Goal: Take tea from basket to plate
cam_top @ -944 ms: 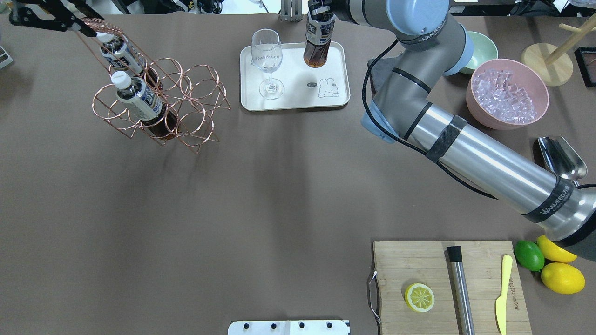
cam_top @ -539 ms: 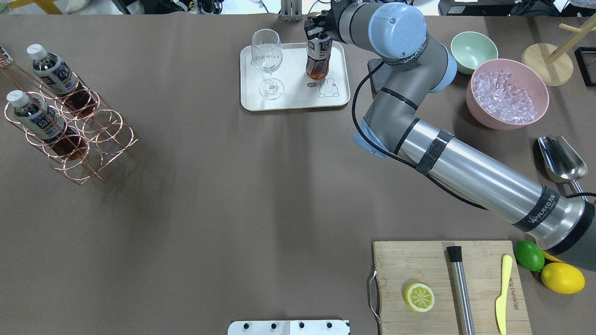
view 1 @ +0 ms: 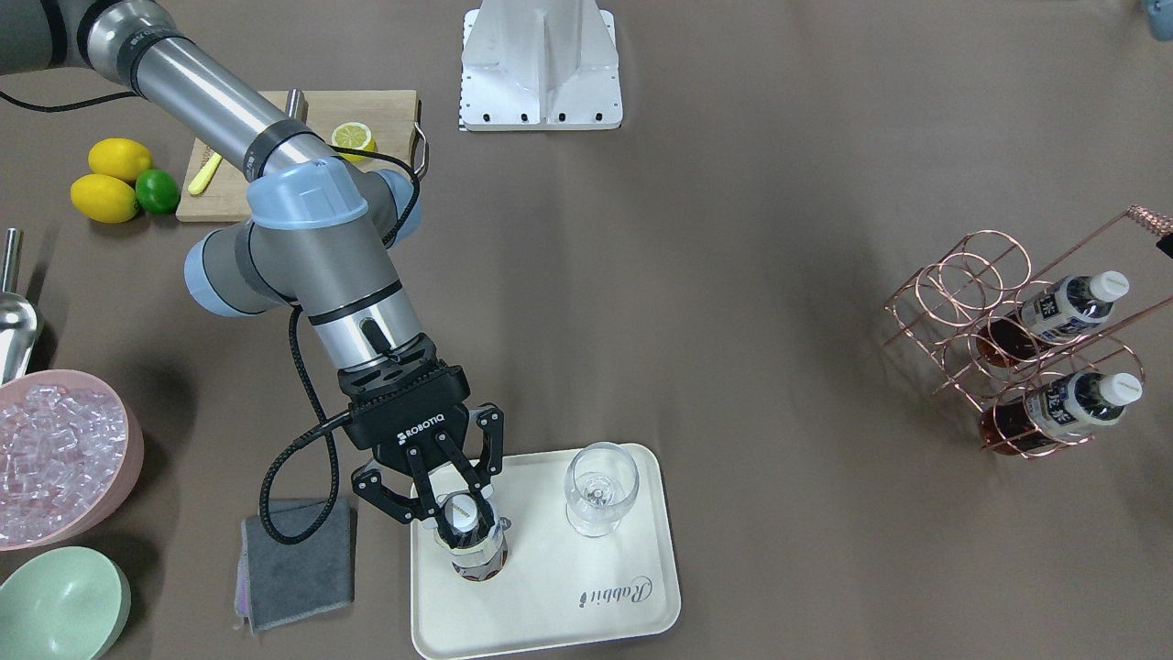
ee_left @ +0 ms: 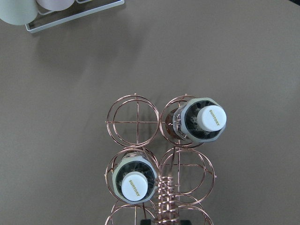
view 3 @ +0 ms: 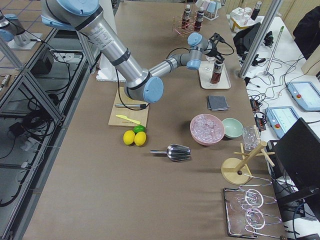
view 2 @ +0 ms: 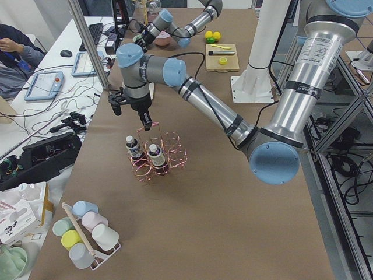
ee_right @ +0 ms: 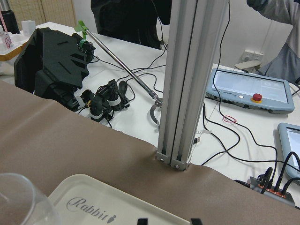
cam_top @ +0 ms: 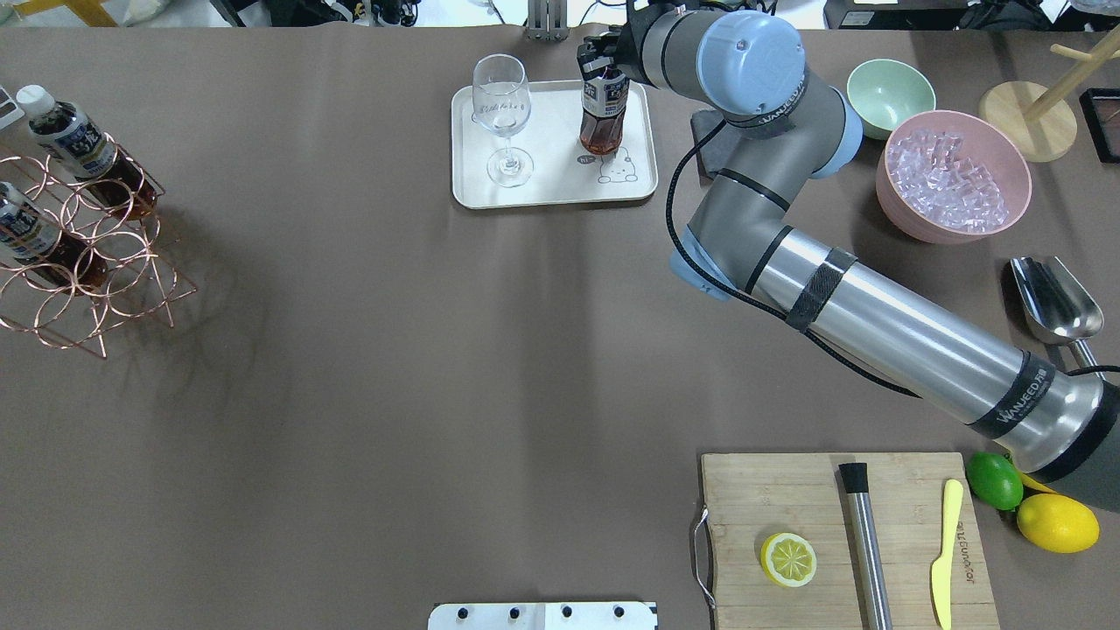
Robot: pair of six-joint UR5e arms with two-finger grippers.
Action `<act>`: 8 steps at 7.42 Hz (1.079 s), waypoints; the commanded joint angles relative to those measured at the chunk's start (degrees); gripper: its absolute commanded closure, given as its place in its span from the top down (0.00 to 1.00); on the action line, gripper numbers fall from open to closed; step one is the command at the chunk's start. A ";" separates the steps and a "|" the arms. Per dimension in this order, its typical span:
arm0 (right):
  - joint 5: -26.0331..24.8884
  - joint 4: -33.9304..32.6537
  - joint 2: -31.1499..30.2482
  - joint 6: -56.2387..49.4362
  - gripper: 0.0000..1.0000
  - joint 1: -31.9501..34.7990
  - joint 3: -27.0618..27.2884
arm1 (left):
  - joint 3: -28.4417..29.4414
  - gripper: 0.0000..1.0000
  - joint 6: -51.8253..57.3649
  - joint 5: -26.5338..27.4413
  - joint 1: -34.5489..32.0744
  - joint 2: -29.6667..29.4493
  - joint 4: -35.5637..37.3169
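Observation:
A tea bottle (cam_top: 602, 114) with dark liquid stands upright on the cream "Rabbit" tray (cam_top: 551, 188), next to its bear drawing. It also shows in the front view (view 1: 472, 541). My right gripper (cam_top: 602, 68) is closed around the bottle's top from above (view 1: 458, 502). The copper wire basket (cam_top: 96, 262) is at the table's left end with two more tea bottles (cam_top: 74, 144) (cam_top: 22, 232) in it. My left gripper (view 2: 144, 122) is shut on the basket's twisted handle (ee_left: 164, 201), directly above it.
A wine glass (cam_top: 501, 118) stands on the tray's left half. A grey cloth (view 1: 298, 559), a pale green bowl (cam_top: 891, 87) and a pink bowl of ice (cam_top: 954, 175) lie right of the tray. A metal scoop (cam_top: 1054, 302) and cutting board (cam_top: 840, 534) are nearer.
My left gripper has carried the basket from left of the tray to the table's left end. My right gripper has brought the tea down from above the tray to stand on it.

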 commanded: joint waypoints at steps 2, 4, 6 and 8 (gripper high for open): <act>0.04 0.01 0.24 0.52 0.99 0.00 0.26 | 3.00 0.00 -6.12 -1.01 -2.05 0.78 1.67; 0.04 0.01 0.24 0.52 1.00 0.00 0.44 | 4.76 0.00 -14.74 -3.57 -3.80 -0.36 1.76; 0.22 -0.43 0.33 2.18 1.00 0.00 2.88 | 5.03 0.00 -25.96 -7.15 -6.17 -0.80 1.76; 2.49 -8.12 -0.81 2.37 1.00 0.17 10.94 | 9.66 0.00 -35.12 -9.97 -8.55 -2.98 1.76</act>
